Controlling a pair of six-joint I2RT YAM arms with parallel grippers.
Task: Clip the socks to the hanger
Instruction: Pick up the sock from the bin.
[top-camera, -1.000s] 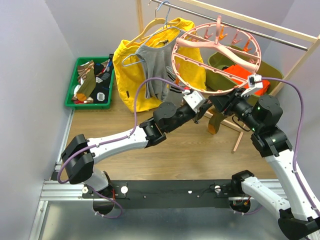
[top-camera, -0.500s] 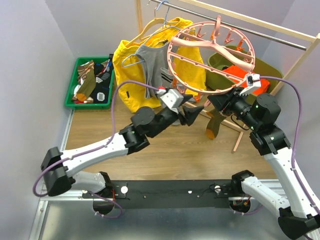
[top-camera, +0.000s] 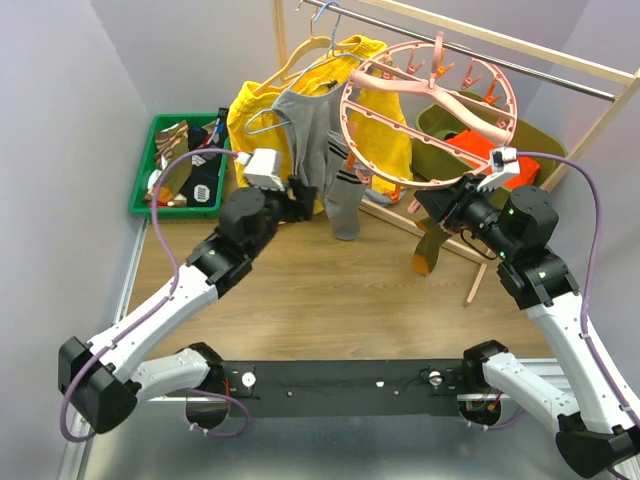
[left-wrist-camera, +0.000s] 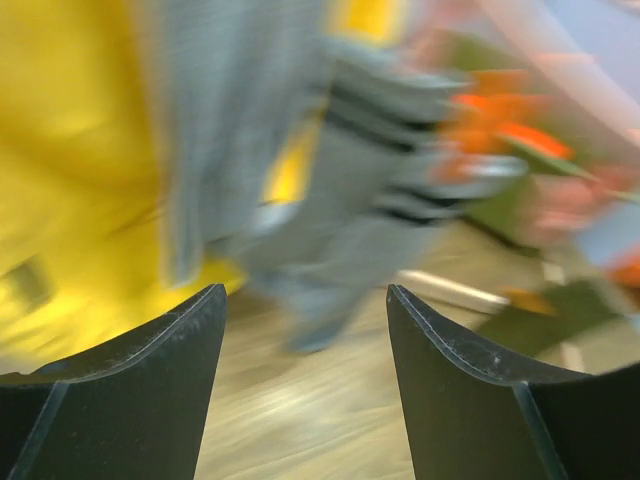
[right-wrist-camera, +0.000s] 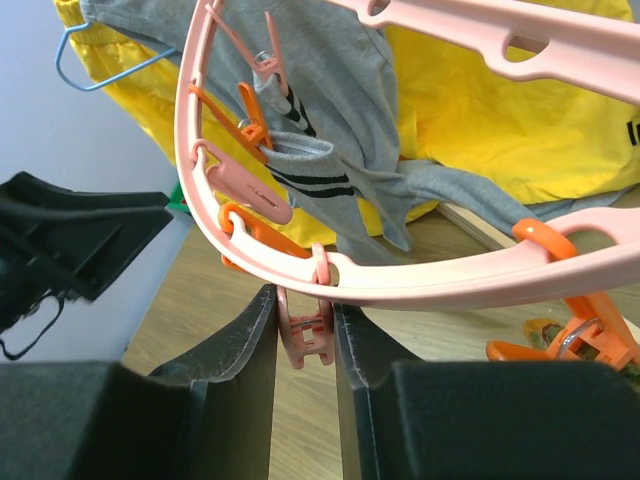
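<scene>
The pink round hanger (top-camera: 343, 100) hangs from the rail, with pink and orange clips on its rim. A grey sock with black stripes (top-camera: 345, 205) hangs from an orange clip (right-wrist-camera: 250, 125) on the lower left rim. It shows in the right wrist view (right-wrist-camera: 320, 175) and, blurred, in the left wrist view (left-wrist-camera: 360, 230). My right gripper (right-wrist-camera: 305, 330) is shut on a pink clip (right-wrist-camera: 305, 335) under the rim (right-wrist-camera: 450, 280); in the top view it (top-camera: 447, 205) is at the hanger's lower right. My left gripper (top-camera: 305, 200) is open and empty, left of the sock. An olive sock with an orange toe (top-camera: 430, 245) hangs lower right.
A green tray (top-camera: 140, 180) with several socks stands at the back left. A yellow jacket (top-camera: 260, 110) and a grey shirt (top-camera: 305, 120) hang behind the hanger. The wooden rack's leg (top-camera: 480, 270) slants down at the right.
My left arm has pulled back to the left, away from the hanger, and the grey sock now hangs free from its clip. My right gripper has stayed on the pink clip.
</scene>
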